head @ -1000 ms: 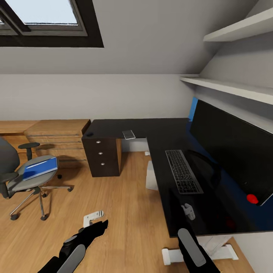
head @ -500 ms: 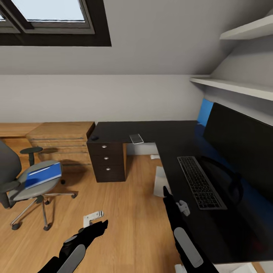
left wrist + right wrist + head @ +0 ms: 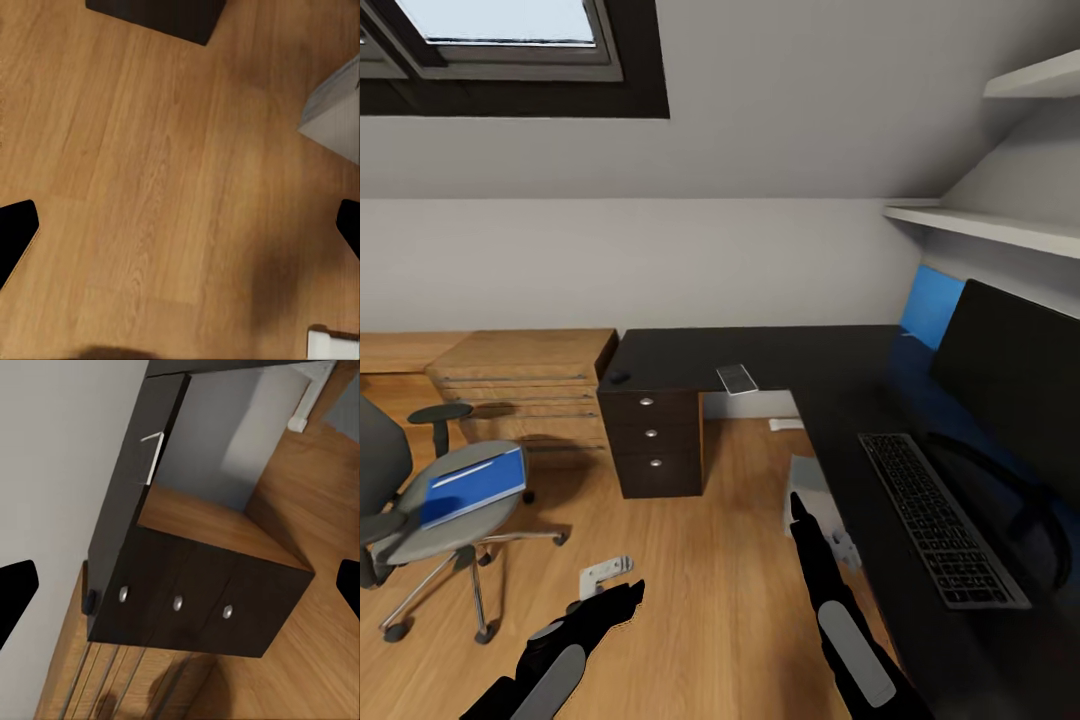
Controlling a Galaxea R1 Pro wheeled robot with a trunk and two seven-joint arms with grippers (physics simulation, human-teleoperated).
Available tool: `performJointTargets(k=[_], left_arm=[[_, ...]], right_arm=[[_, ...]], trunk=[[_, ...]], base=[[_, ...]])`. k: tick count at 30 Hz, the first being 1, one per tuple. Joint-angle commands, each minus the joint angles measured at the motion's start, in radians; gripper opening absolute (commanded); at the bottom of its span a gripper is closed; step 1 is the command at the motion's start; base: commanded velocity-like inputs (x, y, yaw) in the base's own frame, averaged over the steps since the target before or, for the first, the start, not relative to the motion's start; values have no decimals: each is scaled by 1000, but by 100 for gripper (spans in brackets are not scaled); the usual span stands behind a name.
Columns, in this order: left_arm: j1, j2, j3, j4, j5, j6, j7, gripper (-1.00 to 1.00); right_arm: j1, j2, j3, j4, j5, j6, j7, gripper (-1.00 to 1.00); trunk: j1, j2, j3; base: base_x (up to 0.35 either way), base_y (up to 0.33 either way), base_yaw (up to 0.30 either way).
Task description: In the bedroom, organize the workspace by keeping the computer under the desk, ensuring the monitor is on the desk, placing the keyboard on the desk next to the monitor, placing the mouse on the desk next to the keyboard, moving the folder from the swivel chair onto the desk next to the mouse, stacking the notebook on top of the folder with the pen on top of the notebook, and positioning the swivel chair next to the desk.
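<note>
Left claw (image 3: 180, 225): fingers spread wide, holding nothing, over bare wood floor (image 3: 150, 150).
Right claw (image 3: 180, 585): fingers spread wide, holding nothing, facing the 3 drawers (image 3: 176, 603).
Counter (image 3: 780, 355): carries keyboard (image 3: 940, 520), monitor (image 3: 1010, 360), mouse (image 3: 619, 377), notebook (image 3: 737, 378).
Folder (image 3: 472, 487): lies on swivel chair (image 3: 420, 500) seat.
Computer (image 3: 815, 495): on floor at counter's edge.

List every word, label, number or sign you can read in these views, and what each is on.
None can be read.
keyboard: key legends too small to make out.
folder: a pale strip on its cover, no legible print.
notebook: no text visible.
</note>
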Motion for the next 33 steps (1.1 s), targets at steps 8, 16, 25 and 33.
performJointTargets(k=[8,16,25,33], left_arm=[[-1,1,-4,-2,4,-2,13,100],[12,7,-47,-129,3,-21,138,100],[74,13,-144,-290,1,-50,309,100],[78,13,-158,-299,2,-62,329,100]], right_arm=[[-1,-6,1,-2,-2,-6,5,100],[2,-11,24,-78,273,11,-147,100],[4,-11,55,-276,545,429,-576,100],[4,-35,43,-417,586,718,-758,100]], trunk=[[1,-1,-1],[1,-1,-1],[1,-1,-1],[1,-1,-1]], base=[[298,196,0],[298,196,0],[298,196,0],[301,181,0]])
